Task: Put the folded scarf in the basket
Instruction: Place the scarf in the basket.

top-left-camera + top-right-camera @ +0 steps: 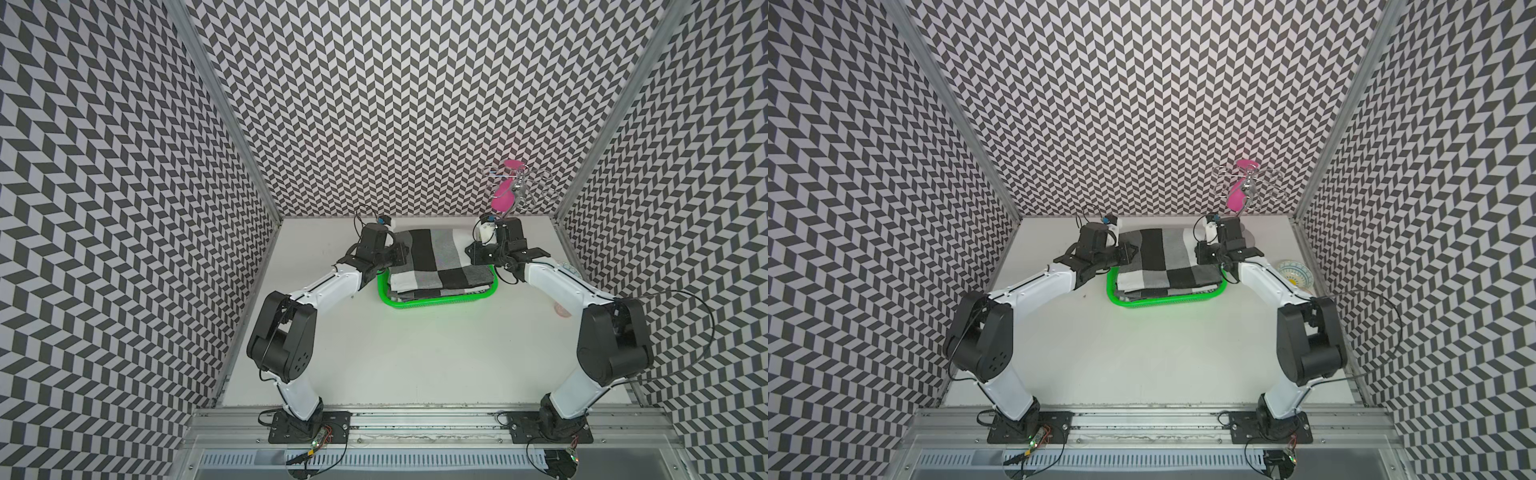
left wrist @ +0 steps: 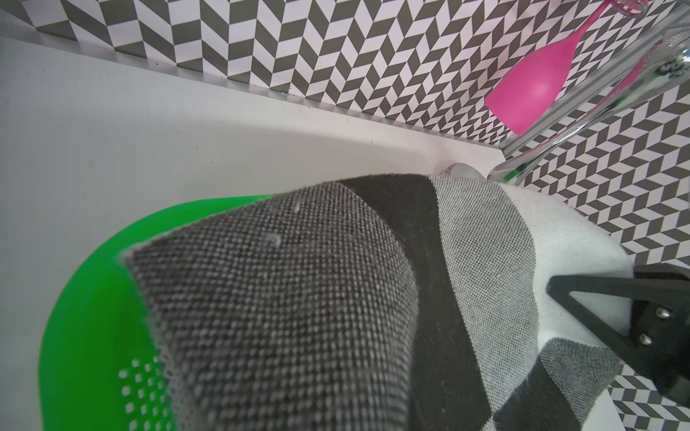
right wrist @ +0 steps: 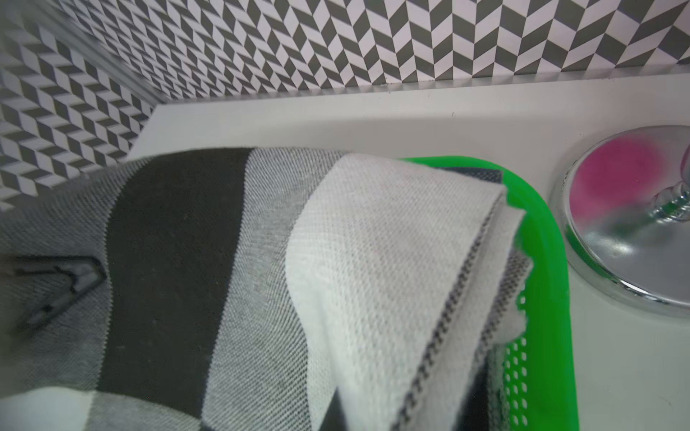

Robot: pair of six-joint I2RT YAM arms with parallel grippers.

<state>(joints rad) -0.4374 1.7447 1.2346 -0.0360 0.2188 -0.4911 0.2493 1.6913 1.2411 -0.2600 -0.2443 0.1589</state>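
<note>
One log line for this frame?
scarf: near part in basket, far edge raised | left gripper: shut on scarf | right gripper: at scarf edge, grip unclear

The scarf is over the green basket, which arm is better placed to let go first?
Right, probably: in the right wrist view the folded scarf has its corner raised above the basket, clear of the mesh wall, so releasing there should drop it in cleanly.

We see the folded black-grey-white checked scarf [image 1: 440,266] lying in our shallow green mesh basket [image 1: 436,302], far end raised.
</note>
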